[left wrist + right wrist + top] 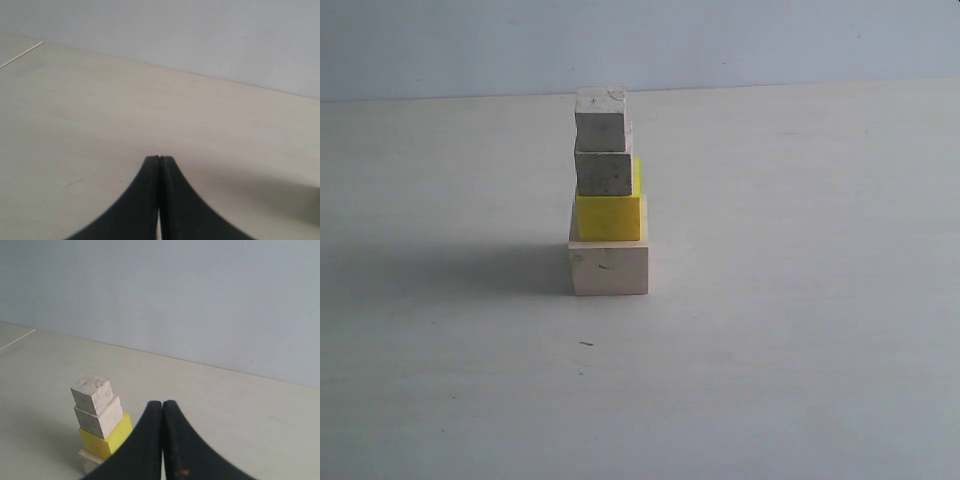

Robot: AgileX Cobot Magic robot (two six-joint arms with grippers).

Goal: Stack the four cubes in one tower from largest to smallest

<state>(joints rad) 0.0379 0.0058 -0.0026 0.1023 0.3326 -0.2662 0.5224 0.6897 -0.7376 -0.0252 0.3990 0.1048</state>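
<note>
A tower stands in the middle of the pale table (800, 330). Its base is the large pale wooden cube (609, 267), with the yellow cube (609, 215) on it, then a small greyish cube (604, 171), and the smallest greyish cube (600, 119) on top. The right wrist view shows the same stack: top cube (91, 393), second small cube (100, 419), yellow cube (106, 440), base cube (90, 458). My right gripper (162, 403) is shut and empty, apart from the tower. My left gripper (159, 158) is shut and empty over bare table. Neither arm shows in the exterior view.
A plain grey-blue wall (640, 40) rises behind the table's far edge. A thin pale line (21, 54) runs along the tabletop in the left wrist view. The tower's shadow (450, 270) falls to its left.
</note>
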